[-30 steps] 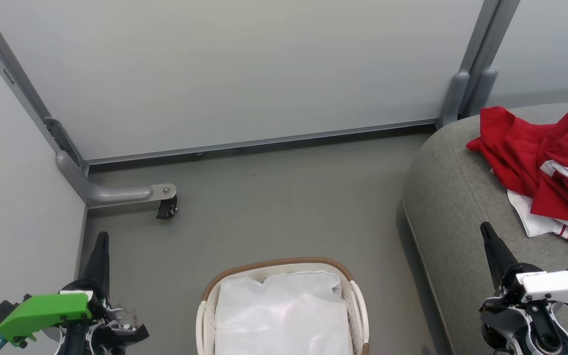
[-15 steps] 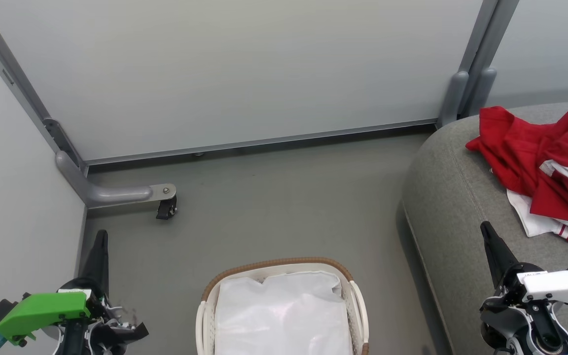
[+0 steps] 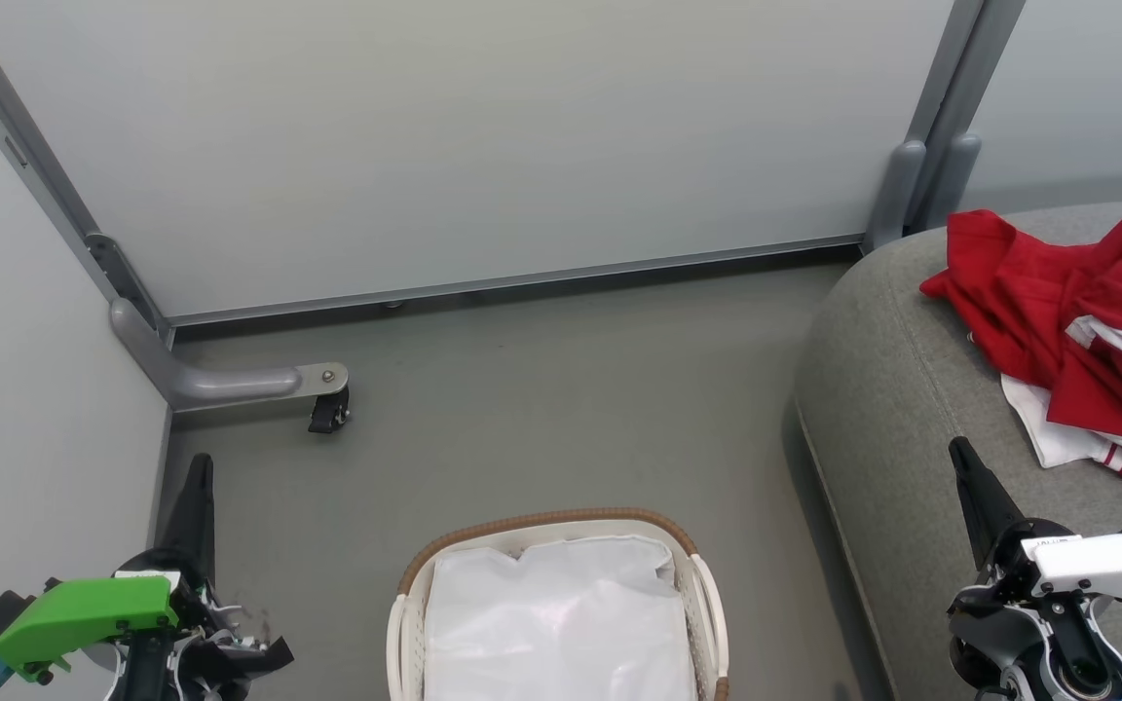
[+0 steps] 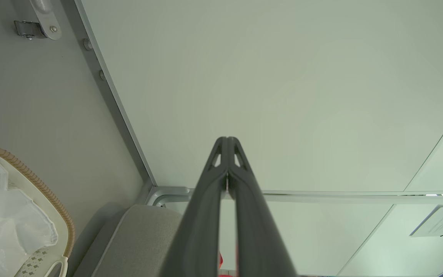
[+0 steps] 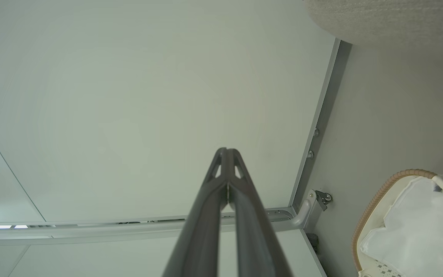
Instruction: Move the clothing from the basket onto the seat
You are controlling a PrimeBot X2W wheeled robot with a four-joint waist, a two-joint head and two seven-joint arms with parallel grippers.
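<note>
Red clothing with white trim lies crumpled on the grey seat at the right of the head view. The white basket with its brown woven rim stands on the floor at bottom centre, holding a white cloth liner. My left gripper is shut and empty at lower left, left of the basket. My right gripper is shut and empty at lower right, over the seat's front part, below the clothing. Both wrist views show the fingertips pressed together, left gripper and right gripper, with the basket beside them.
Pale partition panels close off the far side and the left. A grey metal foot with a black caster sticks out onto the grey floor near the left corner. Two grey posts stand behind the seat.
</note>
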